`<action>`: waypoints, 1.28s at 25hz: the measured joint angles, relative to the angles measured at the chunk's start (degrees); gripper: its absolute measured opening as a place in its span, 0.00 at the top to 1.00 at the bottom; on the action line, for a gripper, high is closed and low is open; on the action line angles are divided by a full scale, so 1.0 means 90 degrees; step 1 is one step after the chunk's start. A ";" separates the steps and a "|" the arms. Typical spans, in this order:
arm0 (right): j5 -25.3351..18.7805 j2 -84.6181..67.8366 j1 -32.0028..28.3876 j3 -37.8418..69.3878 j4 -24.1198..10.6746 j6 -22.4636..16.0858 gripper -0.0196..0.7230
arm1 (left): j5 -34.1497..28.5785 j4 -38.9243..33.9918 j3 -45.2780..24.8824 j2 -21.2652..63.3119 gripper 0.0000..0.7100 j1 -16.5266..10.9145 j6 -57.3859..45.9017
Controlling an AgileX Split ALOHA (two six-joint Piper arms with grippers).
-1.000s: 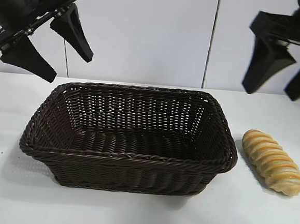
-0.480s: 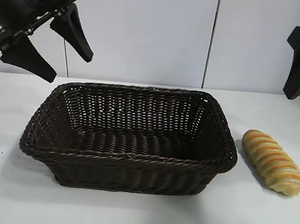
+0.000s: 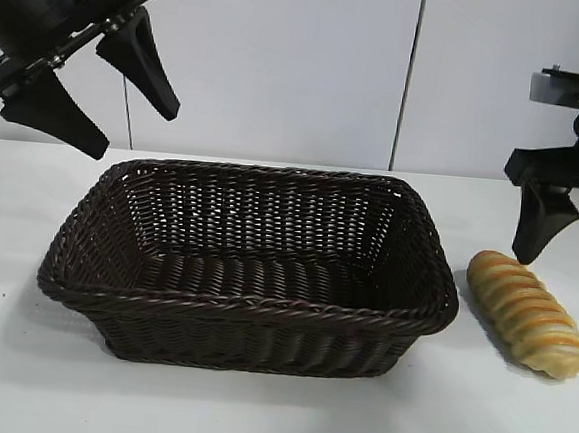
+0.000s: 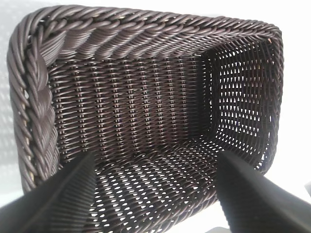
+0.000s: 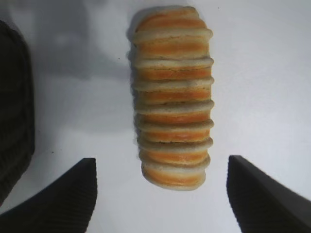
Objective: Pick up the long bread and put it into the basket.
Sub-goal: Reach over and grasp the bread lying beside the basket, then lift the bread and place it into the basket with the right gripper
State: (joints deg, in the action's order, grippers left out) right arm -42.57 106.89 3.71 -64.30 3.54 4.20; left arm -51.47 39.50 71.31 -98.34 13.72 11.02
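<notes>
Two claws were in view. We saw the left gripper (image 3: 94, 86) hanging spread above the basket's (image 3: 247, 305) left rim. Right of that, the right gripper (image 3: 576, 237) had dropped — jaws wide, empty — with the long bread (image 3: 528, 313) lying on the table (image 3: 274, 416) just below its fingers.

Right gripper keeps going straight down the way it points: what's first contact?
Likely the ridged golden-tan long bread on the white table: the open right gripper straddles its near end, though exact depth is unclear.

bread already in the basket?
No, the bread lies on the table to the right of the basket, with the right gripper above it.
</notes>
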 joint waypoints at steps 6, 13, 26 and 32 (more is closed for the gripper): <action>0.0090 0.0343 0.0000 -0.0013 -0.0235 -0.0373 0.26 | -0.0080 0.0000 0.0000 0.0000 0.28 0.0000 0.0000; 0.0132 0.0363 0.0000 -0.0037 -0.0473 -0.0542 0.68 | -0.0125 0.0000 0.0000 0.0000 0.28 0.0000 0.0000; -0.0313 -0.0205 -0.0005 -0.0344 -0.0508 -0.0562 0.83 | -0.0143 0.0000 0.0000 0.0000 0.28 0.0000 0.0000; -0.1106 -0.0956 -0.0005 -0.0996 -0.0319 -0.0414 0.86 | -0.0143 -0.0005 0.0000 0.0000 0.28 0.0000 0.0000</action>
State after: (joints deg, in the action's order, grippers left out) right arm -52.52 98.29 3.66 -73.27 0.67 0.48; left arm -52.76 39.46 71.31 -98.34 13.72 11.02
